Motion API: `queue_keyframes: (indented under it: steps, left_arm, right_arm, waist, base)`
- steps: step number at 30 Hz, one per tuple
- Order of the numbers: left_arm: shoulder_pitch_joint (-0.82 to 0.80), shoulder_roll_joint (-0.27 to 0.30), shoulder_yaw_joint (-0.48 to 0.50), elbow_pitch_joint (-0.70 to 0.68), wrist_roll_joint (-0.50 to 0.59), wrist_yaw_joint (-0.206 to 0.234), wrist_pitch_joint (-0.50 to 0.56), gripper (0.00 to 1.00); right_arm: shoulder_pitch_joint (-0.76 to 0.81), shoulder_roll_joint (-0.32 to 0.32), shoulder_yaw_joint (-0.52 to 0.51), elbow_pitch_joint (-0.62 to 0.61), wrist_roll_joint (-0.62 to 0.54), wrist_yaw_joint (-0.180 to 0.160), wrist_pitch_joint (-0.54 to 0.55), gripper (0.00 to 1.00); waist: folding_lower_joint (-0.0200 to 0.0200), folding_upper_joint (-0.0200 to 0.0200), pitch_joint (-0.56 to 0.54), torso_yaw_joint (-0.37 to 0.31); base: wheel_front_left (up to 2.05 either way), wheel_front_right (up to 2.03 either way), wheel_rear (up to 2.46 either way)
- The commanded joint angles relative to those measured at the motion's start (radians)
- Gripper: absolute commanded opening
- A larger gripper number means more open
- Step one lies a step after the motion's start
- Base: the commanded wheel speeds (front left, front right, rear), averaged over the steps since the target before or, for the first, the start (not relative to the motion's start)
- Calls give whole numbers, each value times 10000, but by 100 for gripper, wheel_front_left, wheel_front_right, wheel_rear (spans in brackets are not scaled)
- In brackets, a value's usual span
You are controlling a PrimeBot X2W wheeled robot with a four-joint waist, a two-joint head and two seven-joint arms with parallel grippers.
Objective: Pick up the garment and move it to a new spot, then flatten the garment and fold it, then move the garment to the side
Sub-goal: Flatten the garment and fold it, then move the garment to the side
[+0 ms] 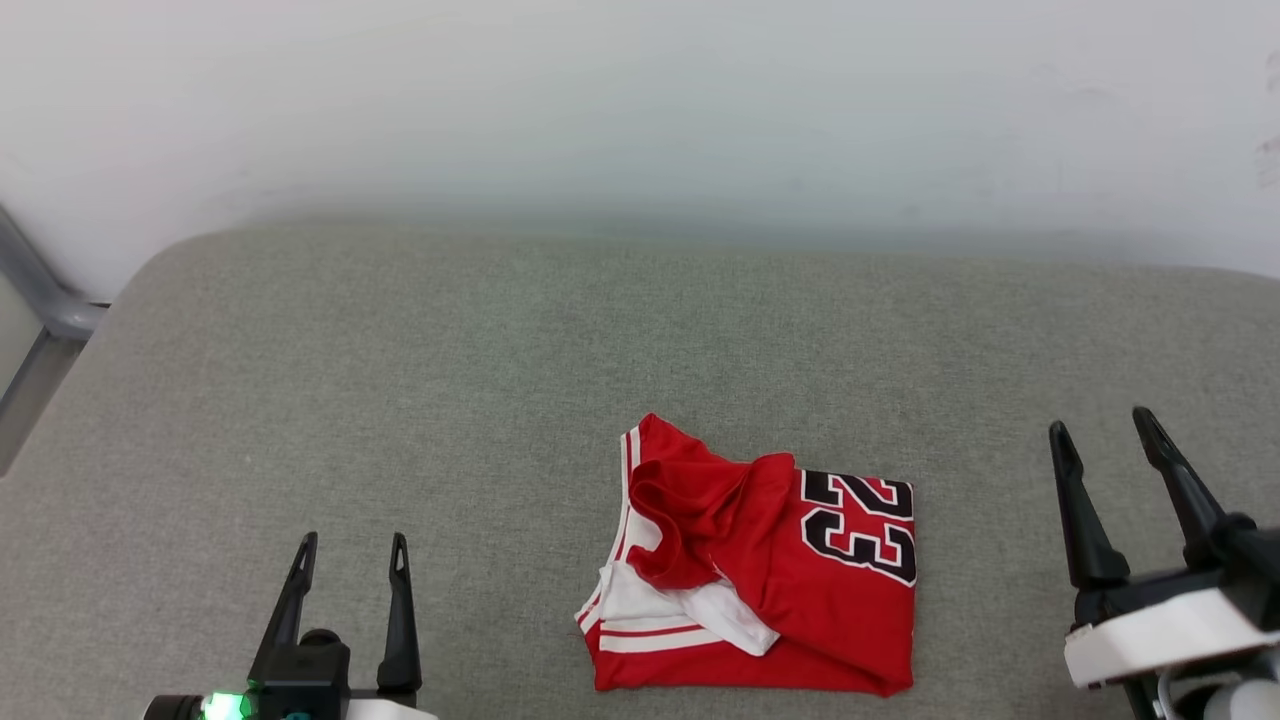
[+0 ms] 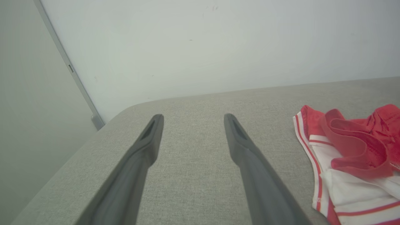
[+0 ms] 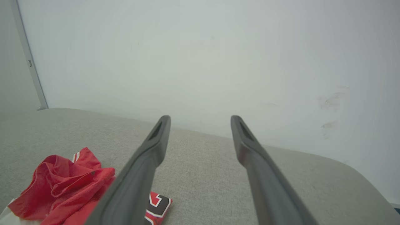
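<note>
The garment point(image 1: 770, 575), a red jersey with white parts, striped trim and a black "23", lies folded and somewhat rumpled on the grey cushion, near the front at centre right. Its collar stands up in a loop on the left half. My left gripper point(image 1: 352, 555) is open at the lower left, well apart from the garment, with nothing between its fingers. My right gripper point(image 1: 1102, 425) is open at the lower right, also apart from it and empty. The garment point(image 2: 347, 162) lies right of the open left gripper point(image 2: 193, 120). The garment point(image 3: 68, 187) lies left of the open right gripper point(image 3: 200, 122).
The grey fabric cushion point(image 1: 400, 400) spans the whole work area, with a rounded corner at the far left. A white wall point(image 1: 640, 100) runs along its back. A grey metal frame point(image 1: 35, 300) stands at the left edge.
</note>
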Motion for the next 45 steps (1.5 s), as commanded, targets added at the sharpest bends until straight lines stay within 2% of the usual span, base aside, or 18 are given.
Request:
queue_keyframes:
  steps: [1, 9, 19, 38, 45]
  left_arm:
    - [119, 57, 31, 9, -32, 23, -21, 100]
    - [250, 54, -103, -147, 30, -46, -21, 100]
    - [412, 84, -188, -262, -27, -137, -21, 100]
    - [438, 105, -158, -99, -70, -169, -21, 100]
    - [289, 62, -182, -24, -70, -202, -21, 100]
  right_arm:
    - [285, 204, -161, -231, -114, -12, -88, 100]
    - [1580, 1178, -649, -1149, -253, -12, -94, 100]
    - [2265, 1572, -616, -945, 64, -12, 115, 100]
    - [2078, 1584, -707, -621, -88, -10, 70, 100]
    - [767, 741, -904, -1120, 381, -10, 735, 100]
  waist:
    - [1, 0, -87, -51]
    - [1, 0, -259, -64]
    - [1, 0, -346, -95]
    - [1, 0, -354, 59]
    - [1, 0, -321, 197]
  base:
    - [0, 0, 0]
    - [0, 0, 0]
    - [0, 0, 0]
    - [0, 0, 0]
    - [0, 0, 0]
